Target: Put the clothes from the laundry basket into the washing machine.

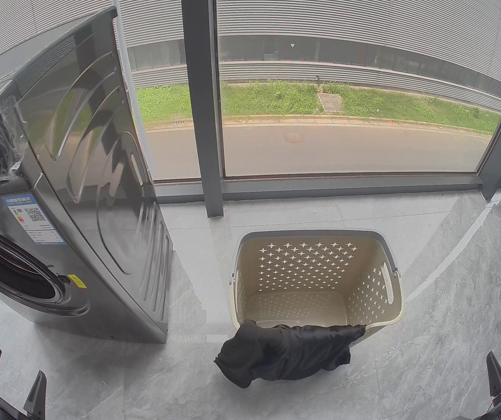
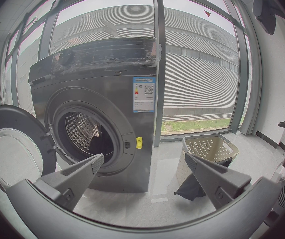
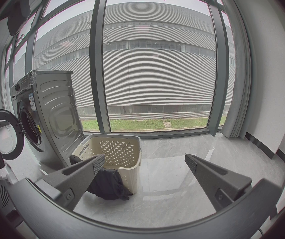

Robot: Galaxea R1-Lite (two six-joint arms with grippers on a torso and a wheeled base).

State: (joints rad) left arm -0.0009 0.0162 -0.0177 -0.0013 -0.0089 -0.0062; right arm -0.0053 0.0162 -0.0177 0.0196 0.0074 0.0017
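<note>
The cream laundry basket [image 1: 314, 233] stood on the grey tiled floor [image 1: 448, 322] in front of the big window [image 1: 349, 88], to the right of the washing machine [image 1: 87, 193] and a little apart from it. A black garment [image 1: 285, 351] was draped over the basket's near rim, one part hanging inside the wall and the bulk bunched outside, down against the floor. The dark grey machine faced the robot's left side, with its round door [image 2: 13, 146] swung wide open next to the porthole and the perforated steel drum [image 2: 82, 130] showing through the opening. The left hand [image 2: 144, 158] hung low in front of the machine, its two fingers spread wide with nothing between them, well apart from both the porthole and the basket. The right hand [image 3: 144, 158] sat low on the other side, off to the right of the basket, its fingers also spread wide and holding nothing, well short of the garment.
</note>
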